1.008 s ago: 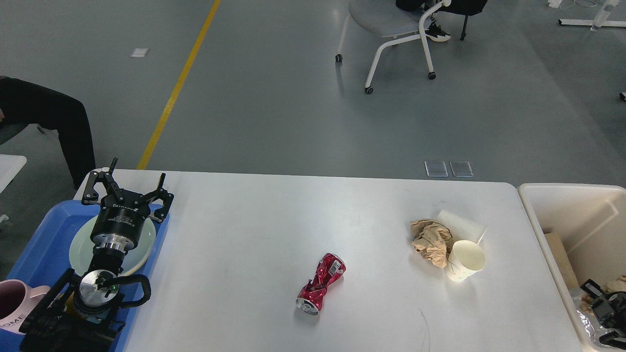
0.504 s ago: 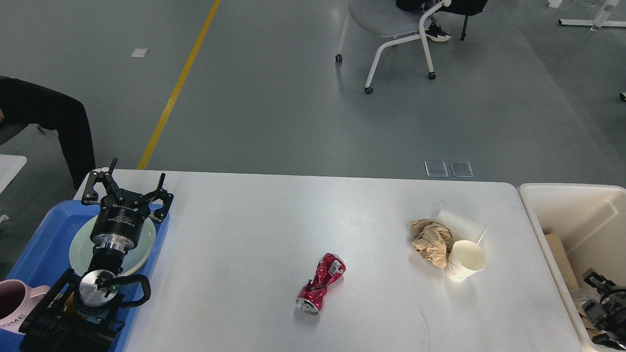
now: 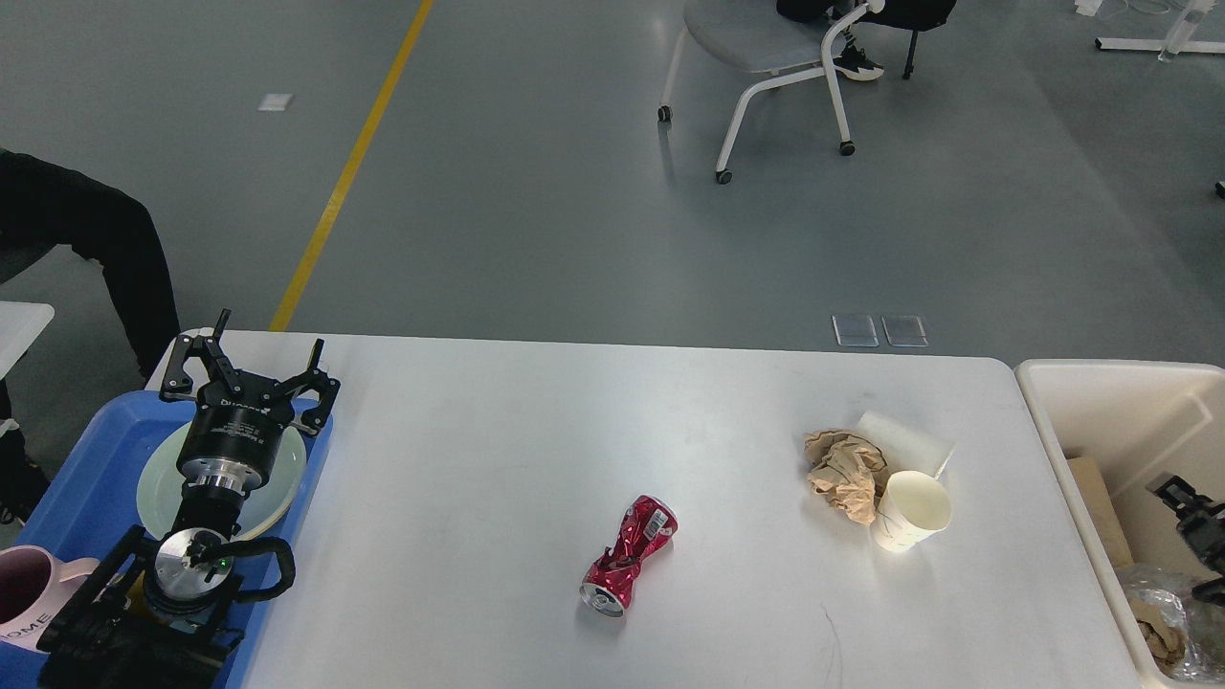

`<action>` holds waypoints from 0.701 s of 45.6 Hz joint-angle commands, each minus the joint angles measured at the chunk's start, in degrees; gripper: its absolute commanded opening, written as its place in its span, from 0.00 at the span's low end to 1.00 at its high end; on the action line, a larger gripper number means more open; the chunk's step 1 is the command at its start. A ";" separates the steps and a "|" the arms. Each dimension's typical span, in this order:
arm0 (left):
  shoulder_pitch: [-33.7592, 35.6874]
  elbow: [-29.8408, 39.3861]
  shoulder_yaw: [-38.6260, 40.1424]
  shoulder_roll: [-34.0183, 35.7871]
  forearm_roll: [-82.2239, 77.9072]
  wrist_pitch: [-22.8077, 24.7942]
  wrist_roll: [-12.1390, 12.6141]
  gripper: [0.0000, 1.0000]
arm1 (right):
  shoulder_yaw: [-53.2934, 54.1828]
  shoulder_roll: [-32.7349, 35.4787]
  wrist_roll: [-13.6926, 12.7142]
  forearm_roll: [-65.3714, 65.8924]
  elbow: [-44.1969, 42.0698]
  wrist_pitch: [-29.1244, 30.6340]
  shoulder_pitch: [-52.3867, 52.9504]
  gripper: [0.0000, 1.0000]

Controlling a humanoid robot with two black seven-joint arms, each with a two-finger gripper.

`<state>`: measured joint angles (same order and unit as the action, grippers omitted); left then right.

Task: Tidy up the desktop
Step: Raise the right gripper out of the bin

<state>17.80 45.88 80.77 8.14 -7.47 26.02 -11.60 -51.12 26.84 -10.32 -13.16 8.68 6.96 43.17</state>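
Observation:
The white desktop [image 3: 498,450] carries a crushed red can [image 3: 627,566] near its front middle. To the right lie a crumpled brown paper ball [image 3: 842,471], a cream paper cup [image 3: 911,512] on its side, and a white cup [image 3: 904,442] behind them. My left gripper [image 3: 251,371] is open and holds nothing. It hangs over the far end of the blue tray [image 3: 77,469], far left of the can. My right gripper [image 3: 1191,507] shows only as a small dark part at the right edge, over the beige bin [image 3: 1101,383].
In the blue tray sit a pale green plate [image 3: 153,493] under my left arm and a pink mug [image 3: 24,588]. The beige bin holds a cardboard piece [image 3: 1091,498] and crumpled wrap and paper [image 3: 1158,617]. A wheeled chair [image 3: 766,57] stands on the floor beyond the table.
My right gripper has risen inside the bin, away from the near edge, uncovering crumpled wrap and paper below it. The left arm and the things on the desktop have not moved.

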 commanded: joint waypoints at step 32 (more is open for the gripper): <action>0.04 0.00 0.00 -0.05 0.00 0.00 0.00 0.96 | -20.08 -8.91 -0.22 14.39 59.16 48.04 84.35 1.00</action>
<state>17.83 45.88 80.78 8.16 -7.47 26.02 -11.60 -71.82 20.10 -10.46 1.70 60.89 50.72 117.00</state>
